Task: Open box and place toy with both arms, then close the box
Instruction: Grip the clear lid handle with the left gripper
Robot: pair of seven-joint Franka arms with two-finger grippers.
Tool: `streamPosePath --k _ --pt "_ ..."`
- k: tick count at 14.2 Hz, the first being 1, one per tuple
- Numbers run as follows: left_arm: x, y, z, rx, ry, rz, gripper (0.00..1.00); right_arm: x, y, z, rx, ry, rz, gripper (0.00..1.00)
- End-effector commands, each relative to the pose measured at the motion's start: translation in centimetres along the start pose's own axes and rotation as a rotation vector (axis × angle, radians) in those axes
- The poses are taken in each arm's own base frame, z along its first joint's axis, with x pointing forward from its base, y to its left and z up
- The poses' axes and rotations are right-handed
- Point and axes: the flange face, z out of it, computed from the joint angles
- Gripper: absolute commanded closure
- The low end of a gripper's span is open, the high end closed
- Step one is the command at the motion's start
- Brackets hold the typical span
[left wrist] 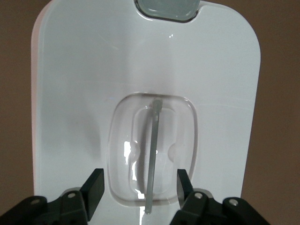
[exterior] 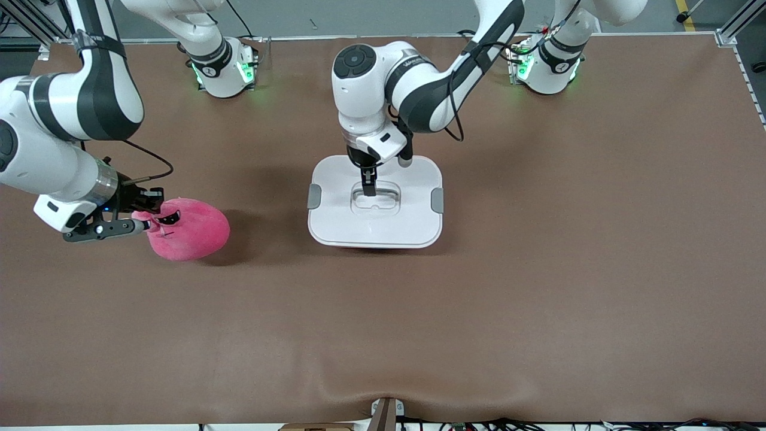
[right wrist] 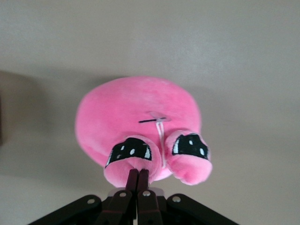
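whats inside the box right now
Cannot be seen: the white lid covers the box. The toy is outside, above the table, pinched by the right gripper; the left gripper straddles the lid's handle.

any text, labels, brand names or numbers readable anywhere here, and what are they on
None can be read.
Left arm: a small dark mark on the white shell, too small to read.
Lid of the box: plain white, no print.
Toy: only a small white tag in the right wrist view, with no lettering visible.
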Motion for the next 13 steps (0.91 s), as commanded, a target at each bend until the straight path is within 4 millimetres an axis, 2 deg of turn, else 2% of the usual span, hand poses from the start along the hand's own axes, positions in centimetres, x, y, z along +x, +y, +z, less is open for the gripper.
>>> streamPosePath --k 1,7,10,12,13 --pt "-0.1 0.0 0.4 -0.032 0.007 -0.009 0.32 -0.2 0.0 -0.8 -0.012 -0.006 -0.029 1.0" --pt "0.2 0.4 1.5 -0.029 0.013 -0.012 0.39 -0.5 -0.4 -1.6 -0.005 -0.024 -0.035 1.0" --pt "0.2 0.5 1.5 -0.028 0.013 -0.008 0.41 -0.2 -1.8 -3.5 -0.008 -0.017 -0.1 1.0" --pt "0.1 0.6 2.0 -0.028 0.013 -0.006 0.43 -0.1 -2.3 -4.1 -0.011 -0.006 -0.107 1.0" --pt "0.1 0.6 2.0 -0.029 0.012 -0.005 0.47 -0.1 -2.6 -4.3 -0.012 -0.005 -0.117 1.0"
